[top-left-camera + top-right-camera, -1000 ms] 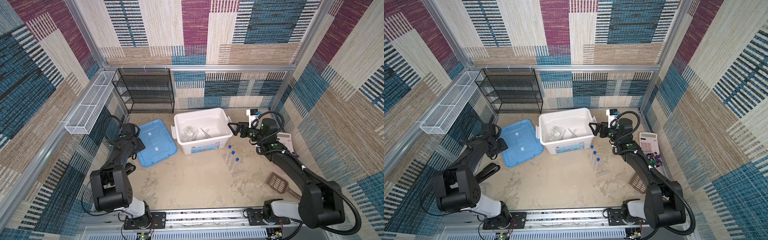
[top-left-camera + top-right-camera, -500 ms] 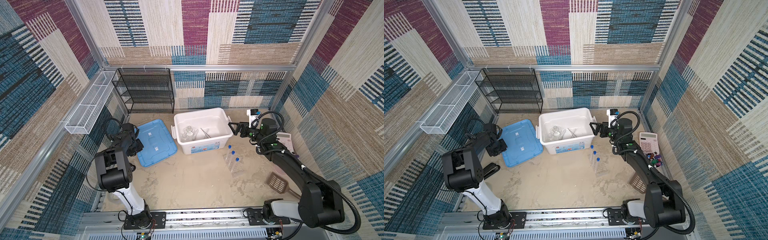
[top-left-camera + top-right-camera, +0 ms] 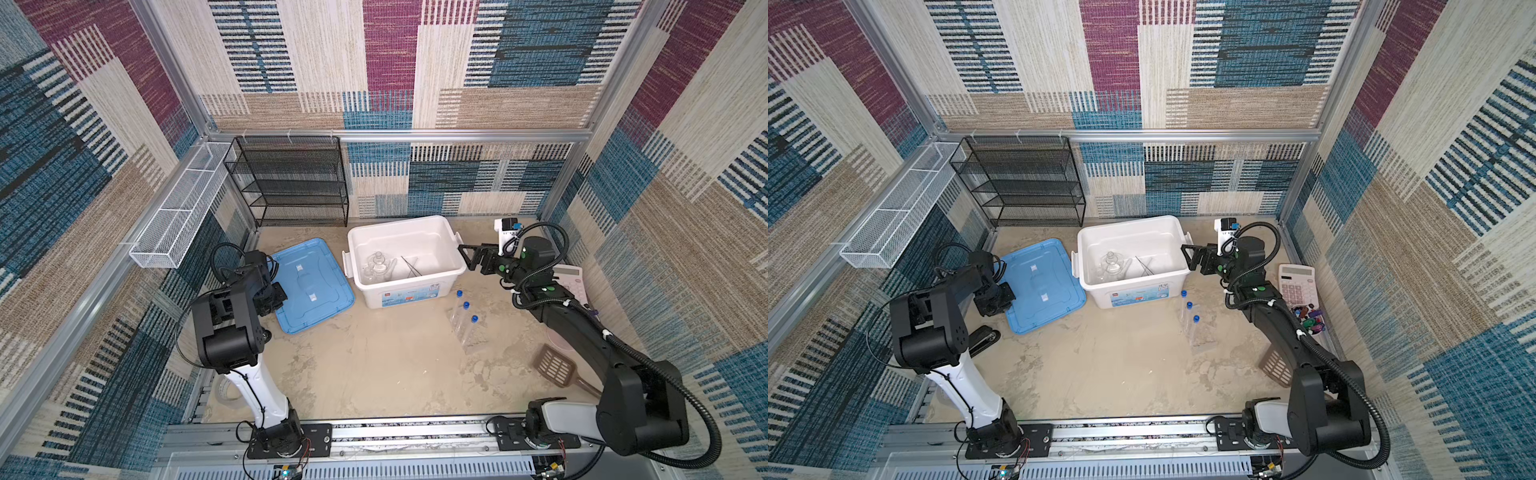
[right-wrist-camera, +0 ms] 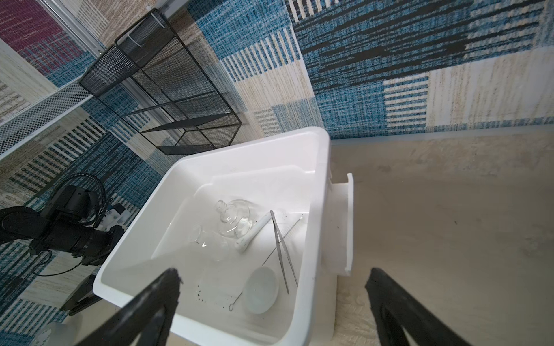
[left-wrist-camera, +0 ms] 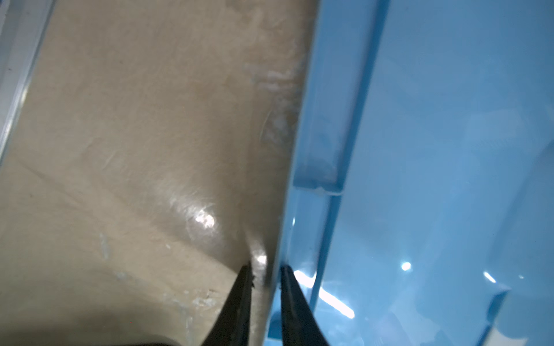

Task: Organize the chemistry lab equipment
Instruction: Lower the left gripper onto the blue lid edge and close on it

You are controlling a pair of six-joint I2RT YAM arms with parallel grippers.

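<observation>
My left gripper [image 5: 265, 266] sits at the near left edge of the blue lid [image 5: 449, 149], its jaws drawn in narrowly on either side of the rim. In both top views it rests there [image 3: 278, 297] [image 3: 1007, 297]. My right gripper [image 4: 274, 272] hangs wide open across the right wall of the white bin [image 4: 248, 146], holding nothing. Inside the bin lie clear glass flasks [image 4: 233, 218], a white pestle [image 4: 254, 232], metal tweezers [image 4: 283, 254], a small white bowl [image 4: 260, 289] and a thin rod [image 4: 236, 300]. Three blue-capped tubes [image 3: 465, 328] lie on the table in front of the bin.
A black wire shelf [image 3: 291, 178] stands at the back, with a white mesh basket [image 3: 178, 216] on the left wall. A pink calculator [image 3: 1296, 284] and a cup of markers [image 3: 1308, 320] sit under the right arm. A brown scoop [image 3: 555, 368] lies front right.
The left arm's elbow has swung toward the back while its jaws narrowed around the lid's edge. The right arm and the lab items have not moved.
</observation>
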